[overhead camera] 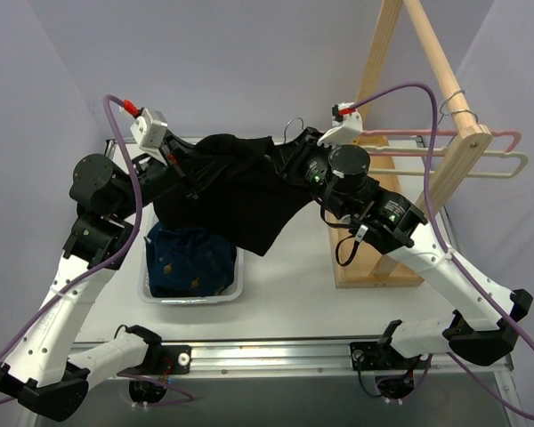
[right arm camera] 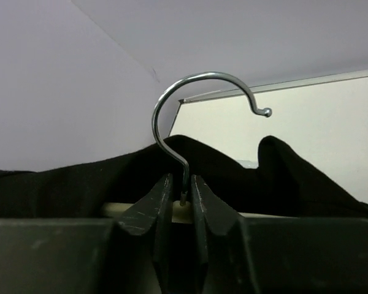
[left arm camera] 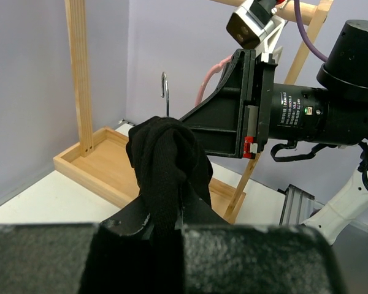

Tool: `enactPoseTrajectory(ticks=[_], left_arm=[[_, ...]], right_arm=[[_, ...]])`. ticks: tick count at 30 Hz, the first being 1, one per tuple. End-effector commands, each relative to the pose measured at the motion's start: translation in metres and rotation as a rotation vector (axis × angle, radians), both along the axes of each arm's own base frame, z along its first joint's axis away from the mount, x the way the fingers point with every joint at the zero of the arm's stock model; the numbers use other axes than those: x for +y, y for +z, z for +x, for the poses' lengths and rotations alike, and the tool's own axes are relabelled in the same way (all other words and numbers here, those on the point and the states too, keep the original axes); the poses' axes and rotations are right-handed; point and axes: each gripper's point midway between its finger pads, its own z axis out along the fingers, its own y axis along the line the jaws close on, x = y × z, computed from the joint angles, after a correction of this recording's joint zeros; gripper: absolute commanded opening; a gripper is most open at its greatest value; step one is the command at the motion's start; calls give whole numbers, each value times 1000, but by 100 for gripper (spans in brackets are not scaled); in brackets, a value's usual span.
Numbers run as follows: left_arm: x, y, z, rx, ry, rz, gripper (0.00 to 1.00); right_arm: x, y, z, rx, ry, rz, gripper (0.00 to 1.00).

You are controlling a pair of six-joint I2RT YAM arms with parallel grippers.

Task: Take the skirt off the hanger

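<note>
The black skirt (overhead camera: 236,196) hangs bunched in the air between my two grippers, above the table. My left gripper (overhead camera: 180,169) is shut on it, and in the left wrist view a fold of the skirt (left arm camera: 168,162) rises from between the left gripper's (left arm camera: 165,215) fingers. My right gripper (right arm camera: 183,184) is shut on the hanger (right arm camera: 183,211) at its cream neck, the jaws on either side of the wire hook (right arm camera: 199,92). In the top view the right gripper (overhead camera: 289,162) sits just under the hook (overhead camera: 292,124). The skirt (right arm camera: 276,171) hides the rest of the hanger.
A white bin (overhead camera: 240,277) holding a blue denim garment (overhead camera: 191,262) stands below the skirt at front left. A wooden rack (overhead camera: 445,160) stands at the right, carrying a pink hanger (overhead camera: 509,138) and a pale one (overhead camera: 503,169). The rack's base (left arm camera: 98,162) lies beyond the right gripper.
</note>
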Motion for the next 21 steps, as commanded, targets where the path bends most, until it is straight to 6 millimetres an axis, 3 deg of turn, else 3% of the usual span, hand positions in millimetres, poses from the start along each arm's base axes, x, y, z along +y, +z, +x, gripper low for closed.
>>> enactPoseTrajectory(ticks=[1,2,5,6,7,8,10,12,13,14,19,21], left_arm=[[5,47,-12,-128,-12,-80,2],[4,48,-13,-126,-22,-75,2],[3,45,-11,-91,-18,-62,3],[3,38,-8,-53,-8,-46,9],[6,37,-10,-45,7,-43,37],[8,26,-6,-8,30,-25,52],[20,23,-10,-4,82,-35,71],[25,7,-9,13,119,-17,82],[33,8,-16,2,140,-20,99],[37,-1,-16,24,169,1,94],[79,-12,-18,58,386,17,94],[79,-18,-19,54,378,47,94]], right_arm=[[10,2,-6,-8,20,26,6],[8,1,-4,-5,6,23,0],[0,1,-1,-4,-42,5,0],[-3,2,0,-5,-61,-3,0],[-5,5,-1,-10,-70,-6,0],[-8,5,0,-17,-79,-23,0],[-14,10,-1,-33,-93,-29,0],[-17,15,-1,-55,-93,-55,0],[-20,16,-2,-60,-97,-67,0],[-21,17,-3,-66,-95,-79,0],[-25,10,-4,-94,-79,-179,0],[-28,7,-5,-92,-84,-193,0]])
